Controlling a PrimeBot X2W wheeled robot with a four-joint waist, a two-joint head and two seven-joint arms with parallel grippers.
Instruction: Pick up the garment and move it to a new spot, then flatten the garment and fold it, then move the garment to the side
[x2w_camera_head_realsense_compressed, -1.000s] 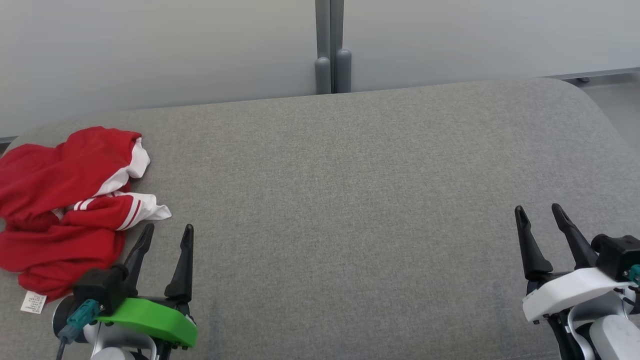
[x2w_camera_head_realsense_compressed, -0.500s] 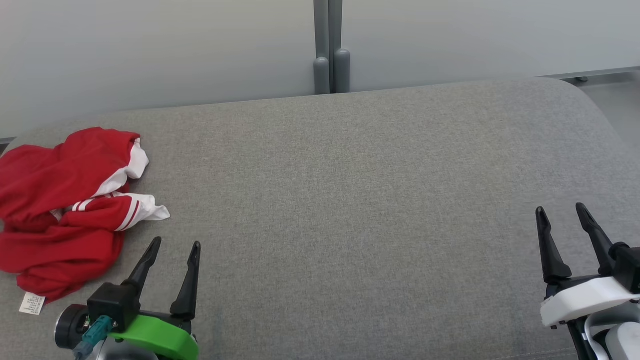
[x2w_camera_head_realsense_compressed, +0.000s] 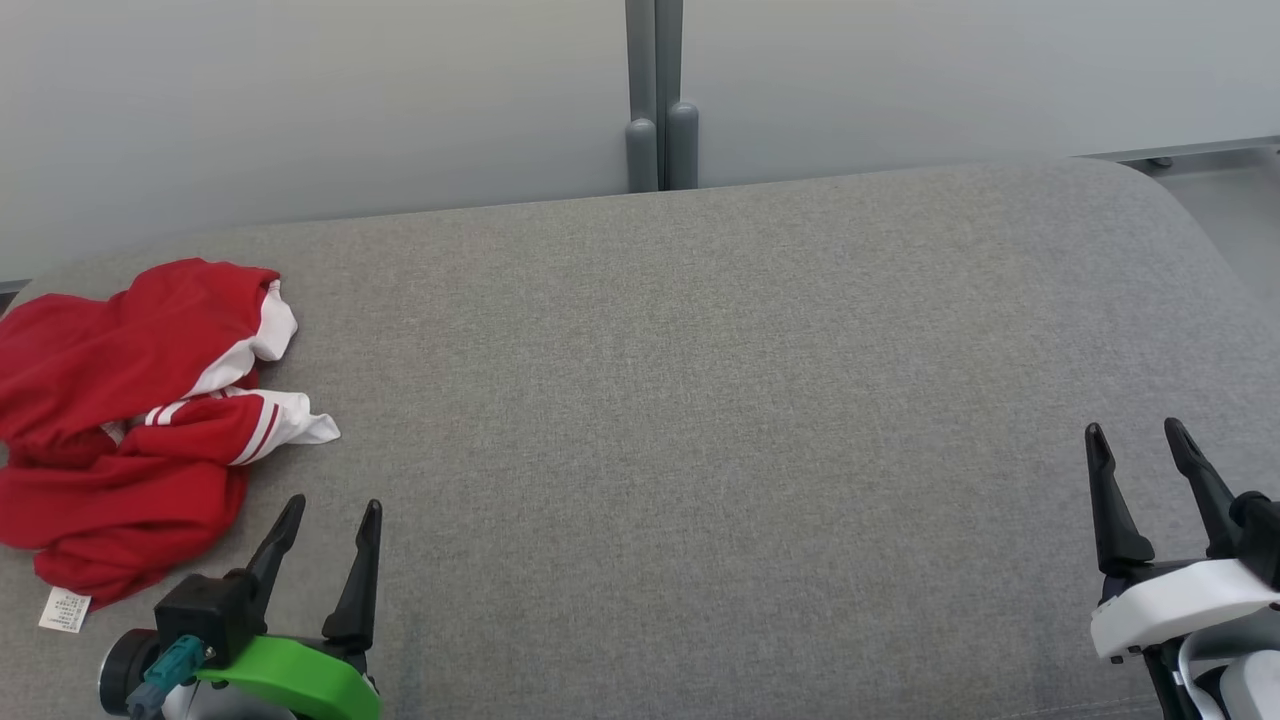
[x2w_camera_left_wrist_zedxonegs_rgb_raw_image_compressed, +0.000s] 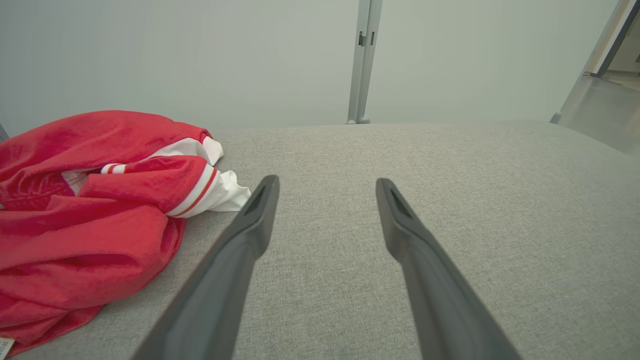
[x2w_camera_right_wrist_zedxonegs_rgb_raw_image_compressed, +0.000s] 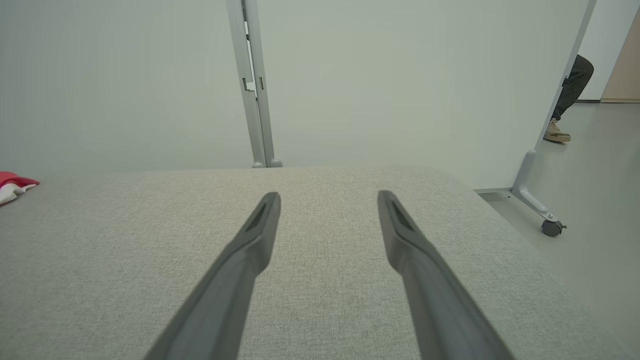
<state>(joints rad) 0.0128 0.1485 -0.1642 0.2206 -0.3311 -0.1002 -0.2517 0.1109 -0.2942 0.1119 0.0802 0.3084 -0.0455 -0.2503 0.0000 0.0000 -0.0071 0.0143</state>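
My left gripper (x2w_camera_head_realsense_compressed: 334, 503) has slid back from the red garment (x2w_camera_head_realsense_compressed: 120, 420), my right gripper (x2w_camera_head_realsense_compressed: 1135, 428) further aside. Both are spread wide and empty; the pick-up isn't started.

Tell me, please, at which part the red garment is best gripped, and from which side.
Probably the striped sleeve end of the garment: it sticks out of the crumpled heap on the right, raised in a fold. Come with the left gripper, jaws open, from that right side, since it is nearest there.
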